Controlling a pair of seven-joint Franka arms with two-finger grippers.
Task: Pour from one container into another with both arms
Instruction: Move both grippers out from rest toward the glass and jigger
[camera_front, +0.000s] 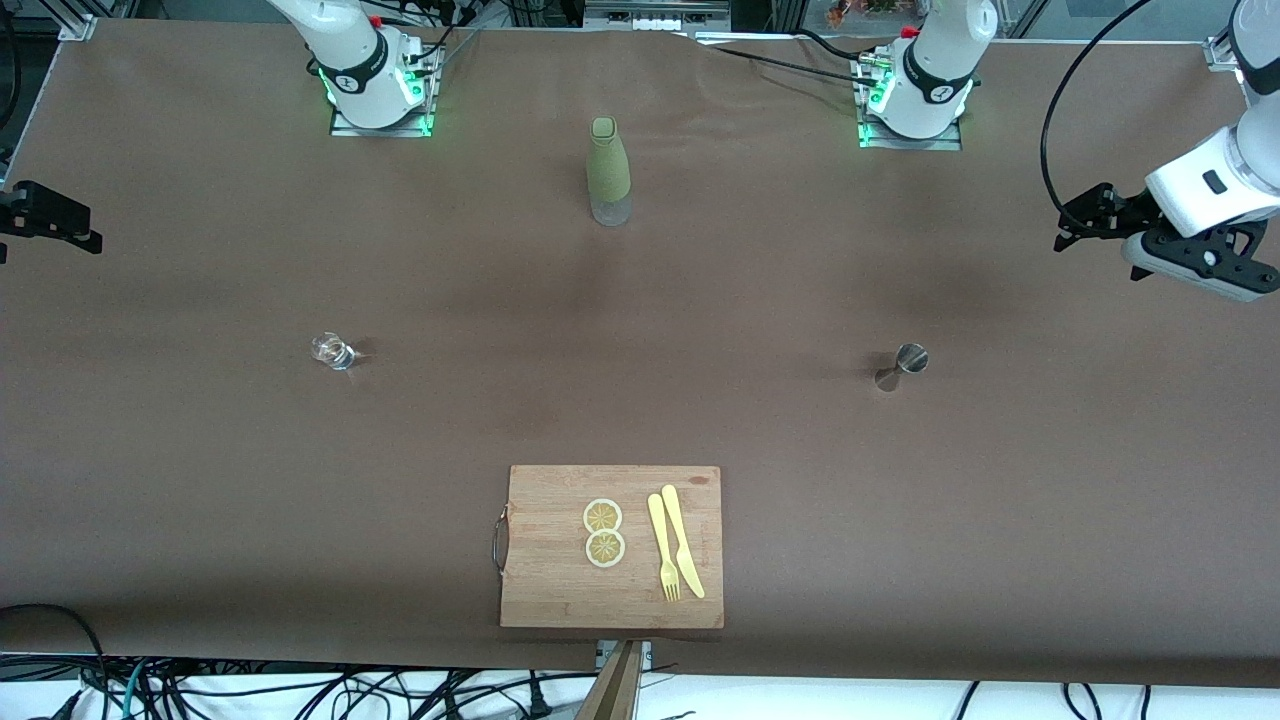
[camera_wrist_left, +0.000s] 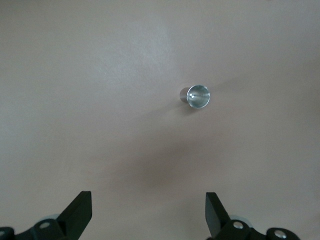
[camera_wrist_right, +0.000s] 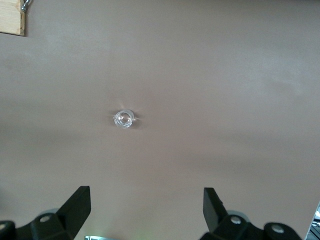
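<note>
Brown paper covers my whole table (camera_front: 200, 500); nearest the camera lies a cutting board (camera_front: 560, 590) with lemon slices (camera_front: 604, 532), a fork (camera_front: 662, 548) and a knife (camera_front: 682, 540), then the glass cup (camera_front: 333, 351) toward the right arm's end and the steel jigger (camera_front: 903, 365) toward the left arm's, and farthest a green bottle (camera_front: 608, 171).

My left gripper (camera_wrist_left: 148, 212) and right gripper (camera_wrist_right: 146, 210) hang released and empty, each up over its own end of the table.

Both vessels look tiny and slick, so I judge an off-centre pinch could topple either; I can read no writing.
</note>
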